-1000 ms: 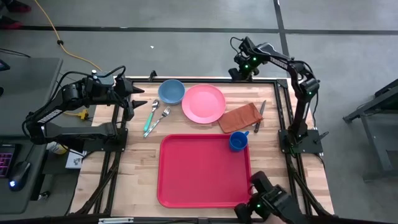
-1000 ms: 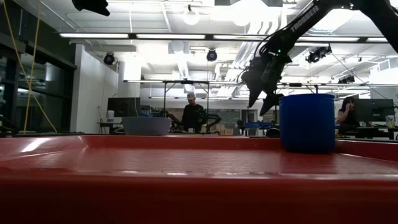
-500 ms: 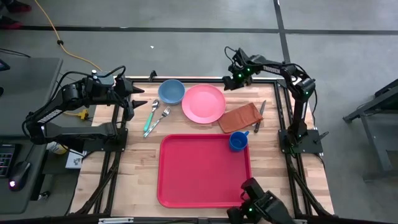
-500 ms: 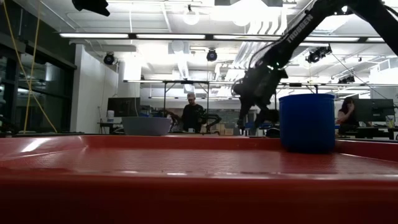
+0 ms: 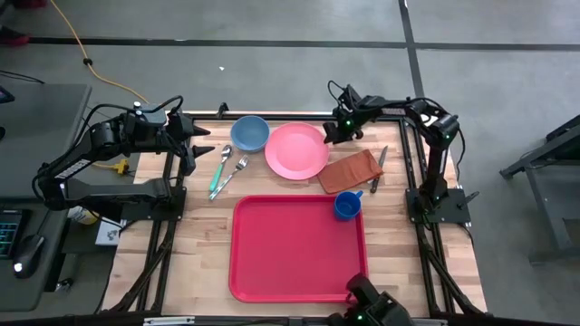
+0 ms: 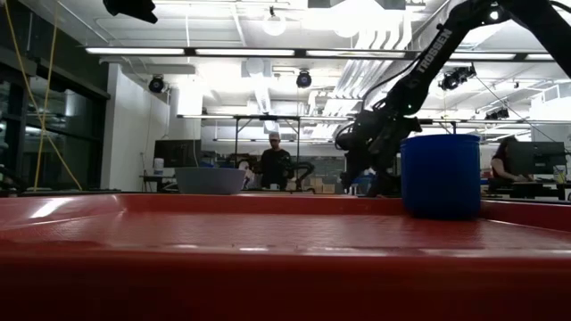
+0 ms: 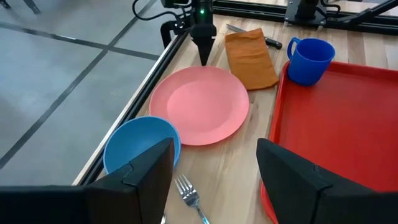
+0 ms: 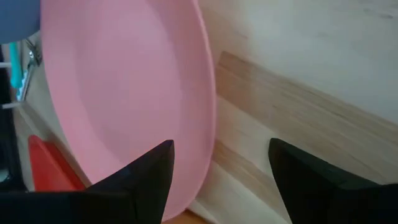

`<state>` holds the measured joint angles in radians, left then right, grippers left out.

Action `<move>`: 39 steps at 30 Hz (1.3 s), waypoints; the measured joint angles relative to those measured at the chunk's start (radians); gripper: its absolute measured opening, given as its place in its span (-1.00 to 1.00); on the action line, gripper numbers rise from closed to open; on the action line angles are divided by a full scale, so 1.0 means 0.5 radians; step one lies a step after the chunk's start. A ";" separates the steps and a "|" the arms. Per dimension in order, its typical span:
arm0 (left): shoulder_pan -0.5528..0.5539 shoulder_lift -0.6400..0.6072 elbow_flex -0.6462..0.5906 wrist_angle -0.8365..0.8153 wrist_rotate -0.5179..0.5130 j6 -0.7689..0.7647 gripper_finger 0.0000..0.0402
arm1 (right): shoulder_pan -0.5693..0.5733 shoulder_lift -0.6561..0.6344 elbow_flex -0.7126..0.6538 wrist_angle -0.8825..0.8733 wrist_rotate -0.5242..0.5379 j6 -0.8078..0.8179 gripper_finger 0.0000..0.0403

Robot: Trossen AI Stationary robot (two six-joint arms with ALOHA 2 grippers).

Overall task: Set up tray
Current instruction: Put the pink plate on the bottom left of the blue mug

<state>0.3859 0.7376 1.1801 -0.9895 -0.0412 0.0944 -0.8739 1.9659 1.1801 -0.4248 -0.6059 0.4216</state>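
The red tray [image 5: 299, 246] lies flat on the table's near middle, with a blue mug [image 5: 347, 205] standing in its far right corner. Beyond it a pink plate [image 5: 297, 150] rests on the wood. My right gripper [image 5: 329, 136] is low at the plate's far right rim and open. In the right wrist view one finger [image 8: 140, 183] is over the plate [image 8: 124, 93] and the other over bare wood, touching nothing. My left gripper [image 5: 194, 145] waits open, raised at the table's far left.
A blue bowl [image 5: 249, 133] sits left of the plate, with a fork and a teal utensil [image 5: 227, 172] nearer the left edge. An orange napkin [image 5: 351, 170] and a knife [image 5: 379, 167] lie right of the plate. Black frame rails [image 5: 412, 154] border the table.
My right gripper has come down from above the table's far right corner, moving toward the left and near edges until it reached the pink plate's far right rim. It also tipped and rolled a little. Its fingers stayed open. Nothing on the table has moved.
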 joint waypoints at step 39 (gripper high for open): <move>0.000 0.000 0.000 -0.016 -0.009 0.011 0.30 | 0.157 0.009 -0.006 0.065 0.039 0.206 -0.92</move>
<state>0.3859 0.7376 1.1801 -0.9977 -0.0456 0.1001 -0.7952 1.9705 1.1770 -0.3923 -0.5863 0.5249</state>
